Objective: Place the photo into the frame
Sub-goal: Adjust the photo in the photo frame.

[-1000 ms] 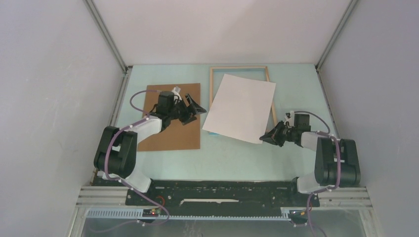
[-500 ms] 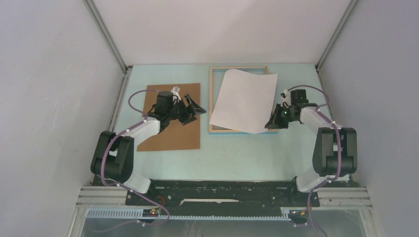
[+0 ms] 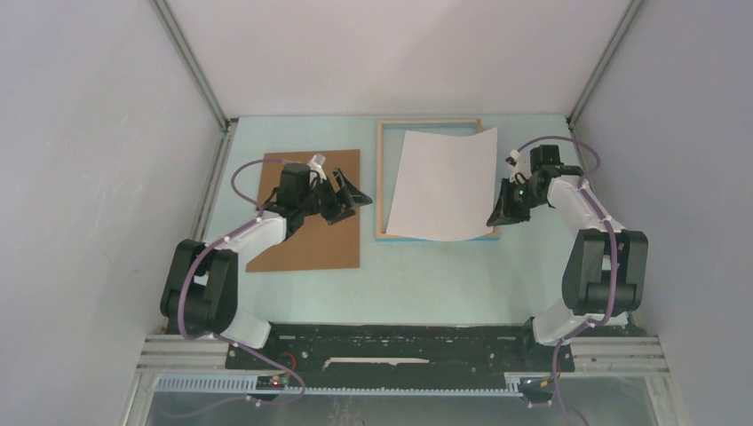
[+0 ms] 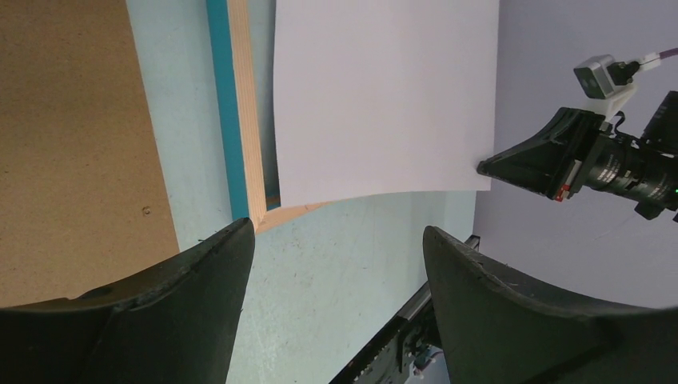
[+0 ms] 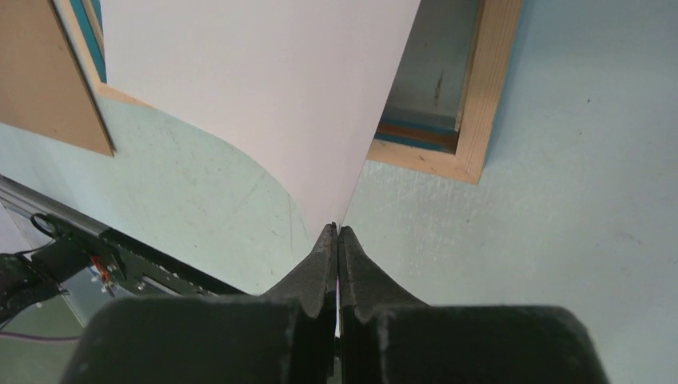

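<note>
The photo (image 3: pixel 439 185) shows only its white back and hangs over the frame (image 3: pixel 383 177), which lies wood side up with turquoise edges. My right gripper (image 3: pixel 494 218) is shut on the photo's near right corner, close to the frame's near right corner. In the right wrist view the gripper (image 5: pixel 337 230) pinches the sheet (image 5: pixel 264 88) above the bare table. My left gripper (image 3: pixel 358 197) stands open over the brown backing board (image 3: pixel 315 240), left of the frame. Between its fingers (image 4: pixel 200 272) the left wrist view shows the photo (image 4: pixel 384 96) and frame (image 4: pixel 244 120).
The brown backing board lies flat on the pale green table (image 3: pixel 444 275) at the left. Grey walls (image 3: pixel 107 177) enclose the table on three sides. A black rail (image 3: pixel 391 346) runs along the near edge by the arm bases.
My right gripper has carried the photo away from me and rightward, from askew over the frame to straighter over it. The left arm has barely moved.
</note>
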You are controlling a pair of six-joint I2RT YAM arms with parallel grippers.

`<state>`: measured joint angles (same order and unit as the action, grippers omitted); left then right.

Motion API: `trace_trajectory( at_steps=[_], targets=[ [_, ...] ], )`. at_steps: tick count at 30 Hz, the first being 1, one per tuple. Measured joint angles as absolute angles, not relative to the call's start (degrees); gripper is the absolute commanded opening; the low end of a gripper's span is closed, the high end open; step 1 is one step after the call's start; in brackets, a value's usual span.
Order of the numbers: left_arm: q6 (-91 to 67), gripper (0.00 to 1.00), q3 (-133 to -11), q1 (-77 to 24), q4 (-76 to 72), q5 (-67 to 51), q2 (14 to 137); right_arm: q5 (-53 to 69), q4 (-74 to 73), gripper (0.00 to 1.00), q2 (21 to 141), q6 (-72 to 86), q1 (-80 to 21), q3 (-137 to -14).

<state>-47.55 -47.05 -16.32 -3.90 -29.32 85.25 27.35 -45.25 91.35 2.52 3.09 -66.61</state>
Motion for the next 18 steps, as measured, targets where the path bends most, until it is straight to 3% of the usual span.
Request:
trace_trajectory(
  at_steps=[18],
  targets=[
    [-47.6, 0.84, -47.0, -16.3, -5.7, -31.8, 85.0, 20.3, -50.4, 0.0, 94.3, -5.7, 1.5, -77.7]
  ],
)
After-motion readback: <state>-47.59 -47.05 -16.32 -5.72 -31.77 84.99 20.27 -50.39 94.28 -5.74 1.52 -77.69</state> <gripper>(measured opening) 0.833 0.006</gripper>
